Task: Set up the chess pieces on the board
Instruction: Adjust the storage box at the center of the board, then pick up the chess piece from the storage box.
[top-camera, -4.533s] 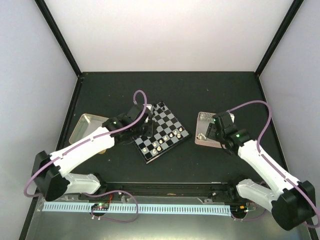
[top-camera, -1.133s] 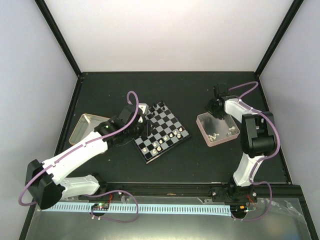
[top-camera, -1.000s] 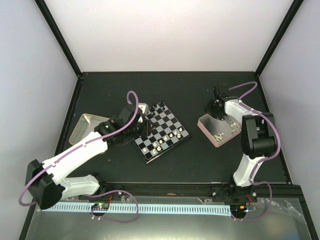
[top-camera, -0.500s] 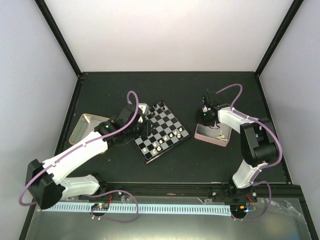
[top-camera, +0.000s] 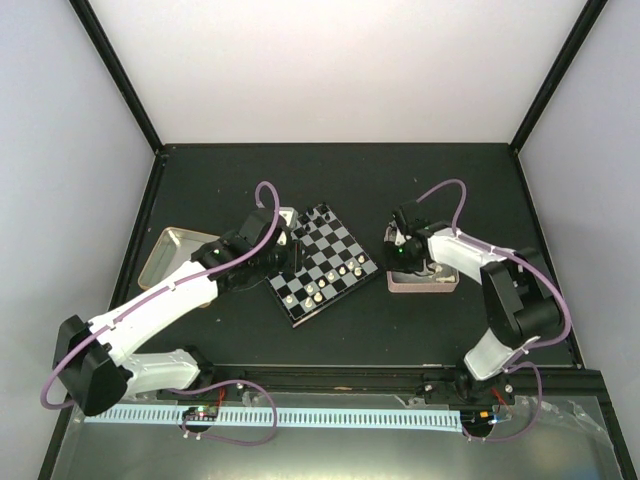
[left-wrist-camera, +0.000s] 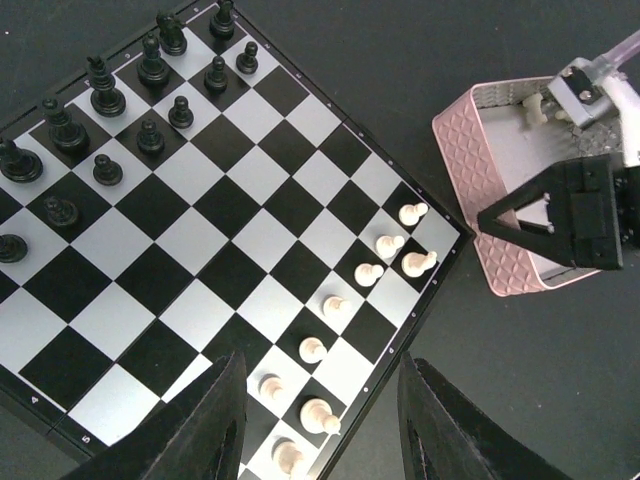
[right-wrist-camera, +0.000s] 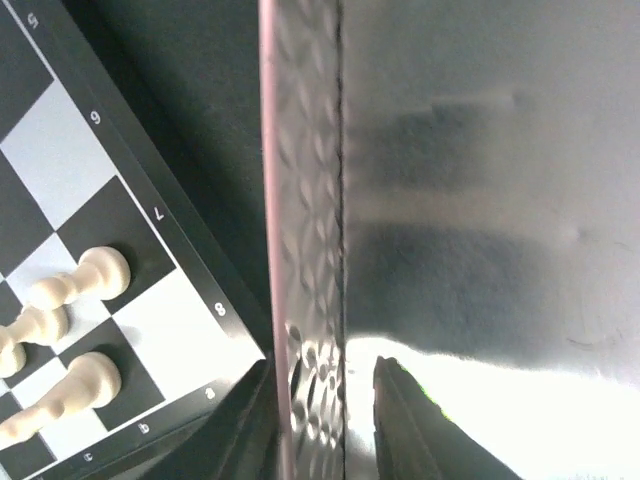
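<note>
Right gripper (right-wrist-camera: 325, 410) straddles the pink tray (right-wrist-camera: 300, 150) wall, grip unclear; stop it just beside the chessboard (right-wrist-camera: 60, 150) corner. Left gripper (left-wrist-camera: 320, 425) hangs half-open, empty.

Twin white arms — black joints
The left arm (top-camera: 150, 305) and right arm (top-camera: 465, 255) wear white shells over black joints; a purple cable (top-camera: 263, 185) loops along each, and the left gripper (left-wrist-camera: 320, 356) has matte black fingers (left-wrist-camera: 210, 430).
</note>
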